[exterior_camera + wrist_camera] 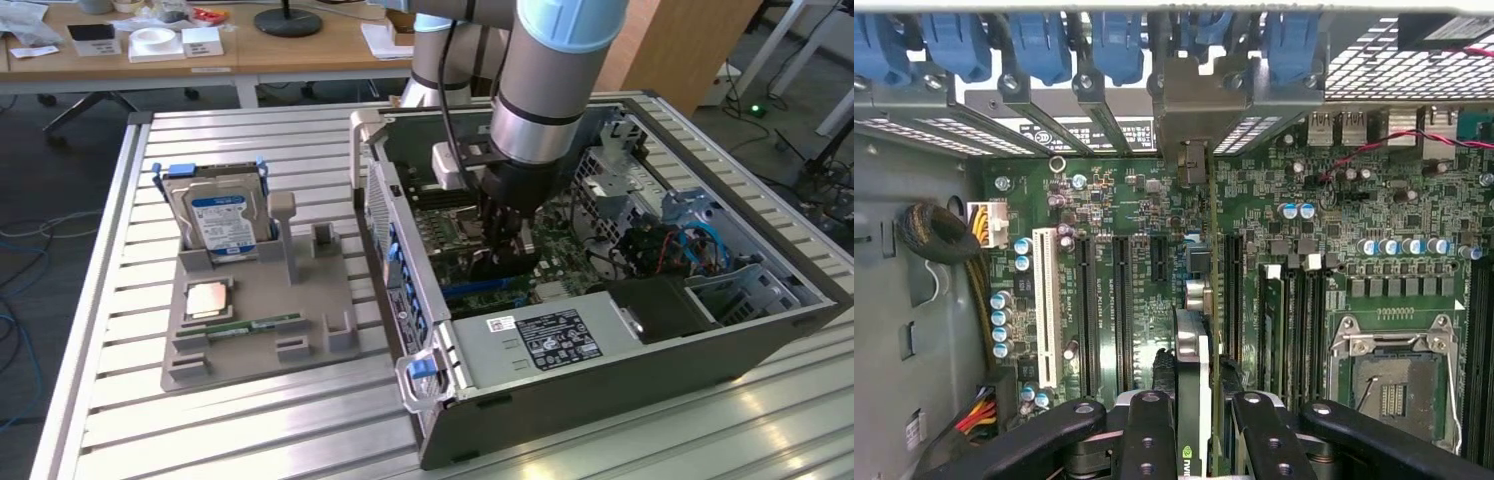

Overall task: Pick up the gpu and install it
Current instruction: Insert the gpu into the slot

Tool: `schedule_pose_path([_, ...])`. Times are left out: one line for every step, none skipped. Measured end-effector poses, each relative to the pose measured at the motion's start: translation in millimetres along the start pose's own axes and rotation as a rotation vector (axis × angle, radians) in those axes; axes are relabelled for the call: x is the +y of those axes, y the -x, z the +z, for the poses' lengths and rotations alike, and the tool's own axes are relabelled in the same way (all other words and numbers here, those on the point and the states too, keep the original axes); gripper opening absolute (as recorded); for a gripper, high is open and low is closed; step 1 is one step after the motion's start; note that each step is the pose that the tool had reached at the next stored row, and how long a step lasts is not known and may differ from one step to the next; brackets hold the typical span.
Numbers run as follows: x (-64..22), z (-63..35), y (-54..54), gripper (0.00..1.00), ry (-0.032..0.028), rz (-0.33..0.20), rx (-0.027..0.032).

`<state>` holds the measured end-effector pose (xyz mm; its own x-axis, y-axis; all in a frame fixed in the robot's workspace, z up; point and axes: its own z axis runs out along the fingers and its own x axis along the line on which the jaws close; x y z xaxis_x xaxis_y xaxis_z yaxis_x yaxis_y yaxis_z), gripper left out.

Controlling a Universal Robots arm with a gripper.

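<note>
Gripper point(1194, 440) is inside the PC case point(601, 345), and its fingers point(1146, 430) pinch the gpu point(1192, 360) by both faces. The card stands edge-on over the motherboard point(1334, 200), parallel to the long slots, with its far end by the rear slot covers point(1094, 95). We can't tell if it's seated. Hard drive point(220, 215) and memory stick point(260, 325) sit in the tray point(247, 365) at the exterior view's left.

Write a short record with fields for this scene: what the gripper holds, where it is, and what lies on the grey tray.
gripper: closed on the gpu, card edge-on between its fingers
place: inside the open computer case, over the motherboard expansion slots
gpu seated in slot: cannot tell
grey tray: hard drive upright, memory stick and processor chip lying flat
</note>
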<state>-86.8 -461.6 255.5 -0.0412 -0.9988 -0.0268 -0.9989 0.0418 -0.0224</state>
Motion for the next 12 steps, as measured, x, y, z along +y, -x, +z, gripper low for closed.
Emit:
schedule_pose_path([0.1,0.0,0.0,0.27,0.0001,0.0,0.0003])
schedule_pose_path([0.1,0.0,0.0,0.27,0.0001,0.0,0.0002])
schedule_pose_path([0.0,0.1,0.0,0.27,0.0,0.0,0.0001])
schedule_pose_path([0.1,0.1,0.0,0.27,0.0,0.0,0.0001])
schedule_pose_path([0.1,0.1,0.0,0.27,0.0001,0.0,0.0001])
schedule_pose_path([0.2,0.1,0.0,0.27,0.0001,0.0,0.0002])
schedule_pose_path([0.7,0.2,0.0,0.27,-0.0001,0.0,0.0])
schedule_pose_path([1.2,0.2,0.0,0.27,-0.0001,0.0,-0.0001])
schedule_pose_path([1.4,0.1,0.0,0.27,0.0,0.0,0.0])
schedule_pose_path([1.4,0.1,0.0,0.27,0.0,0.0,0.0])
schedule_pose_path([1.4,0.0,-0.1,0.27,0.0,0.0,0.0002])
schedule_pose_path([1.4,0.1,-0.1,0.27,0.0001,0.0,0.0001])
